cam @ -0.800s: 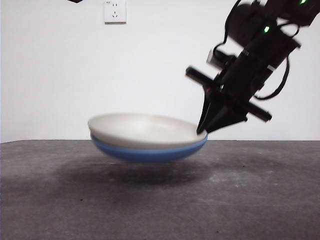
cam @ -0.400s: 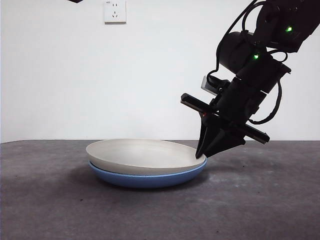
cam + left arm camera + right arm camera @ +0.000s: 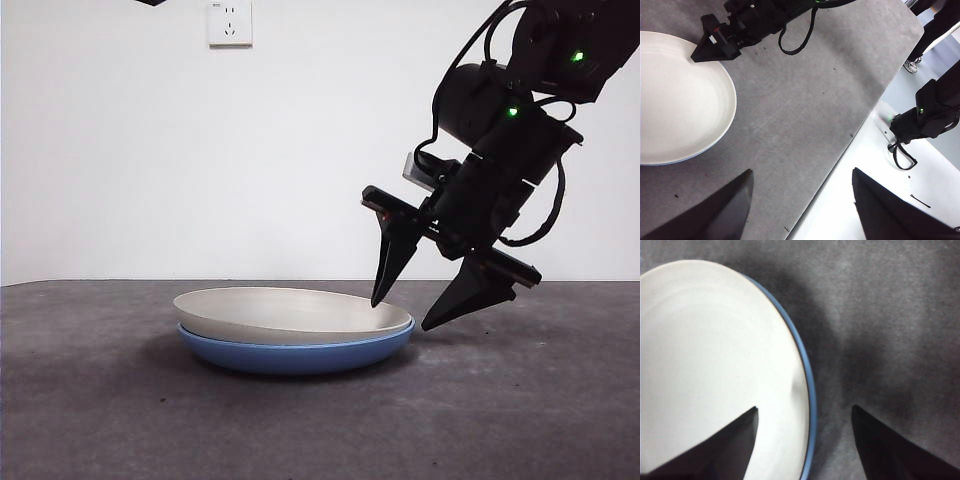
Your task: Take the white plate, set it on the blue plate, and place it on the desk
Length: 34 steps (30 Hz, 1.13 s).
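Note:
The white plate (image 3: 280, 310) lies nested in the blue plate (image 3: 290, 358), and the stack rests on the dark grey desk (image 3: 520, 410). My right gripper (image 3: 400, 315) is open at the stack's right rim, one jaw over the white plate and the other outside, holding nothing. The right wrist view shows the white plate (image 3: 715, 365), the blue plate's rim (image 3: 809, 390) and the gripper (image 3: 805, 408) straddling that rim. My left gripper (image 3: 802, 171) hangs open and empty, high above the desk's edge and away from the white plate (image 3: 680, 100).
A wall socket (image 3: 229, 22) sits on the white wall behind. The left arm shows only as a black tip (image 3: 150, 2) at the top. In the left wrist view the desk (image 3: 805, 90) ends at a white floor with black equipment (image 3: 925, 115).
The stacked plates came down from the air onto the desk. The right gripper, shut on the plates' rim before, has opened and let go.

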Available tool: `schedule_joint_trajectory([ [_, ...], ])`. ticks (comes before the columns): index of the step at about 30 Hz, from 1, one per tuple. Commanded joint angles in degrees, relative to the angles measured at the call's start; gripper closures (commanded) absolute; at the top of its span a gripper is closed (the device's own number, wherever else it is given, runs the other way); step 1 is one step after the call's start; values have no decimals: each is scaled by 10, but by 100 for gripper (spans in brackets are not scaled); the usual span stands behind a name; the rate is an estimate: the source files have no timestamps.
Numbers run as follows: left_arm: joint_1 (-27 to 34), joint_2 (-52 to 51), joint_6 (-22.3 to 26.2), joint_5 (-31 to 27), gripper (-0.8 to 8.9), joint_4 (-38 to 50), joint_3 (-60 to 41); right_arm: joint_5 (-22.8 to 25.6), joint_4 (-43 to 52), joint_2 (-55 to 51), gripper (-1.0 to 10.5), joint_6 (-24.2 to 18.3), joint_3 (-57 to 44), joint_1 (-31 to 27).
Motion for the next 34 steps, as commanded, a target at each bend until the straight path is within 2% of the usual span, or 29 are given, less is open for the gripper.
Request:
schedule_joint_trajectory([
  [1,-4,3,8,1,502,3,5,3,3,-24,640,2,11,3],
  [7,-4,3,16,0,502,5,5,2,-38,-118,640,-25,11,3],
  [16,-4,3,16,0,502,5,5,-11,-171,-325,641,-100,11,3],
  [23,-4,3,16,0,502,5,5,-39,-292,-458,641,-126,11,6],
  [29,-4,3,15,0,502,4,5,-39,-421,-518,641,-160,11,20],
  [34,-4,3,16,0,502,4,5,-39,-478,-540,641,-177,11,33],
])
